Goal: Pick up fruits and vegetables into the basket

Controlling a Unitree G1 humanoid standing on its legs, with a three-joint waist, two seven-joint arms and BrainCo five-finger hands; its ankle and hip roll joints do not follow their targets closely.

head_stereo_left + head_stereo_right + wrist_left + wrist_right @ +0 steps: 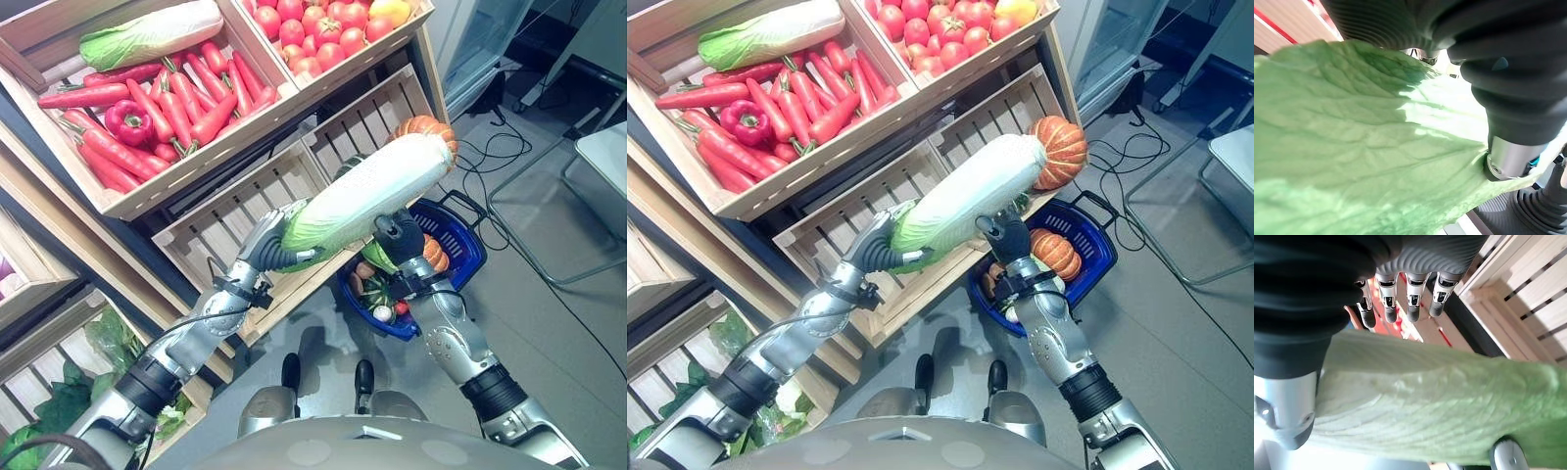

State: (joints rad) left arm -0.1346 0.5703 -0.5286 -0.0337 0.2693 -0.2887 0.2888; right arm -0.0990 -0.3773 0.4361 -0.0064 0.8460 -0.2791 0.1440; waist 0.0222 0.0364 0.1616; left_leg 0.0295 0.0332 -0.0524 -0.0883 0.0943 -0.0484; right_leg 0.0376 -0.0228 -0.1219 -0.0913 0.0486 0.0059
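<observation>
Left eye view: cabbage point(367, 191) spans left robot hand point(272, 243) and right robot hand point(400, 235).

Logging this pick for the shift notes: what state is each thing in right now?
Napa cabbage: lifted, held between both hands above the basket.
Left hand: gripping the cabbage's green end.
Right hand: against the cabbage, fingers straight.
Blue basket: on the floor, holding produce.
Pumpkin: behind the cabbage's tip.

Slatted light-wood display crates point(245, 211) stacked on angled shelf rack, lower ones w/ bare slats; grey floor point(549, 323); white table corner point(607, 157) at right.
</observation>
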